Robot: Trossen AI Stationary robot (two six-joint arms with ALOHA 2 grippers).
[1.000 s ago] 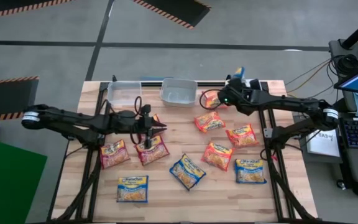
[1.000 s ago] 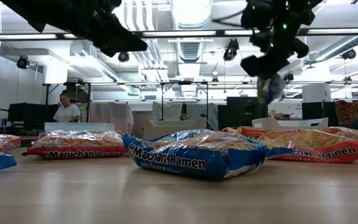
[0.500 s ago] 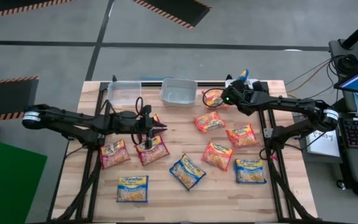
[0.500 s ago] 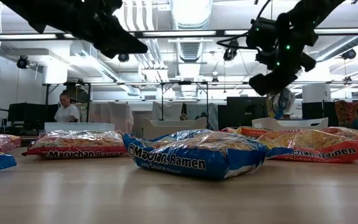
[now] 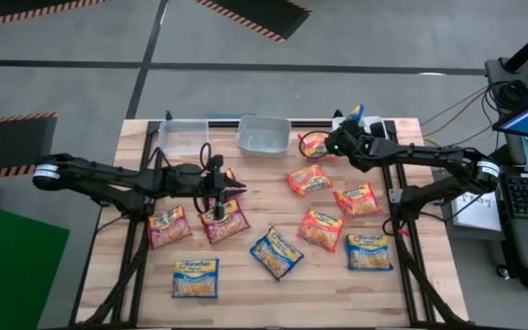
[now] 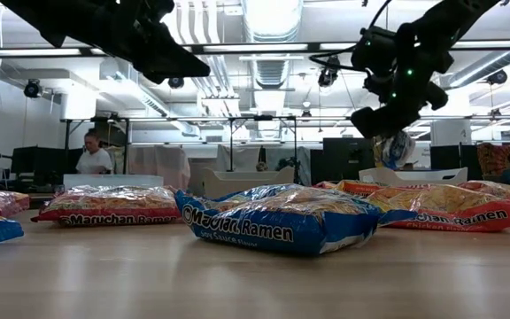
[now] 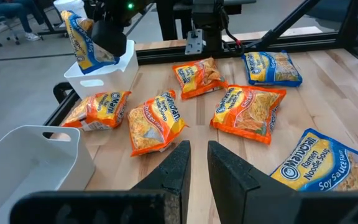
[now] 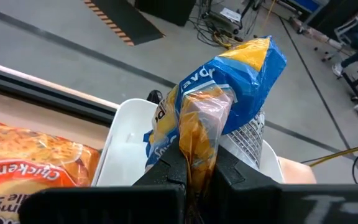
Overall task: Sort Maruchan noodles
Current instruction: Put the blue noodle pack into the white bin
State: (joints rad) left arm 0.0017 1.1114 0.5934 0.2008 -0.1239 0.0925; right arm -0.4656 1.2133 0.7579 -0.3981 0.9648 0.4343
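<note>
Maruchan packets lie flat on the wooden table: orange ones [image 5: 310, 179] [image 5: 356, 199], maroon ones [image 5: 169, 226] [image 5: 225, 220], and blue-with-yellow ones [image 5: 277, 252] [image 5: 196, 277]. My right gripper [image 5: 342, 139] is at the far right of the table. It is shut on a blue-with-yellow packet [image 8: 229, 87] above a white bin [image 8: 126, 140]. My left gripper [image 5: 220, 194] hovers high over the maroon packets. Only a narrow slit shows between its fingers [image 7: 197, 165], and it touches nothing. My right gripper pinches the blue-with-yellow packet by one crumpled end [image 8: 199, 146] between its two fingers. The packet is lifted clear and stands out beyond the fingertips, bunched at the hold. It hangs over the white bin [image 7: 101, 78]; in the low view it [image 6: 401, 148] shows beside the gripper.
Two clear bins [image 5: 183, 137] [image 5: 264, 134] stand along the far edge. An orange packet [image 5: 314, 145] lies beside the white bin. More packets [image 5: 321, 229] [image 5: 369, 250] cover the right half. Bare wood shows along the near edge [image 5: 273, 298]. A person [image 6: 93, 155] stands in the room behind.
My right gripper has carried the blue-with-yellow packet a little toward the table's right edge, over the white bin, tipping as it went. In the low view the packet now shows lower and farther back. The hold is kept.
</note>
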